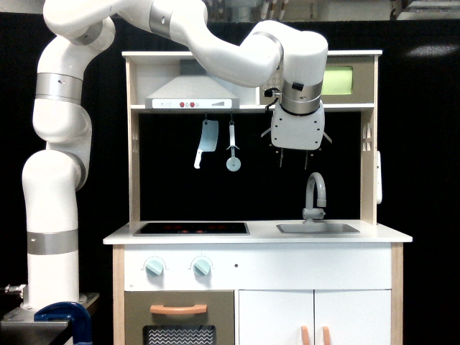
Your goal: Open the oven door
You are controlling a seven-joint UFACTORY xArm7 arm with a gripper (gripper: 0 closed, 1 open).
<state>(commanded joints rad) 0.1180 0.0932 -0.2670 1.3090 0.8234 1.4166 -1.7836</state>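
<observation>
White arm arcs over toy kitchen; hand (294, 161) hangs pointing down, above grey faucet (315, 195) and sink (318, 228), well apart from both. Fingers spread wide. Toy microwave (348, 80), yellow-green window, at upper shelf behind wrist. Toy cleaver (206, 143) hangs below hood.
</observation>
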